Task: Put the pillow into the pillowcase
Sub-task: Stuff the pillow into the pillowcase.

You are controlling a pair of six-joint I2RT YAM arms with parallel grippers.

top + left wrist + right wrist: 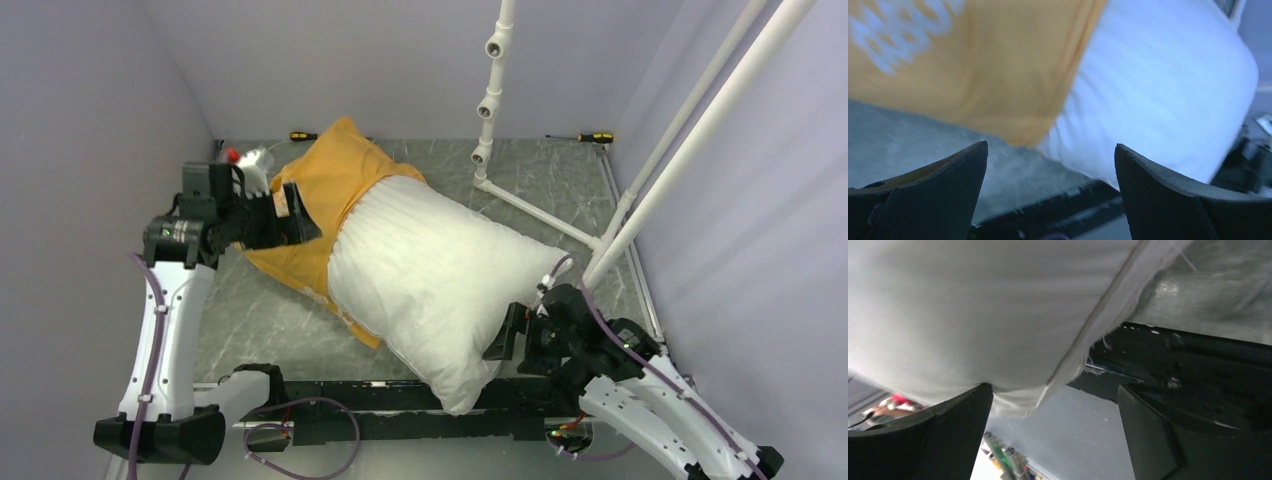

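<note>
Only the far end of the pillow [430,280] sat inside the orange pillowcase [330,180]. The left gripper [297,215] gaped wide beside the case, and the right gripper [503,335] stood equally wide at the pillow's near corner, seemingly placed to grip it.

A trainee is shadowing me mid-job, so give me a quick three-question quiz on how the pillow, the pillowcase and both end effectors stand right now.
1. True or false: the pillow lies fully inside the pillowcase.
2. Which one is at the pillowcase's edge? A) the left end effector B) the right end effector
3. Fill in: the jaws of both end effectors stand ___.
Key: 1 false, only its far end is inside and most of it lies bare; 2 A; 3 open.
</note>
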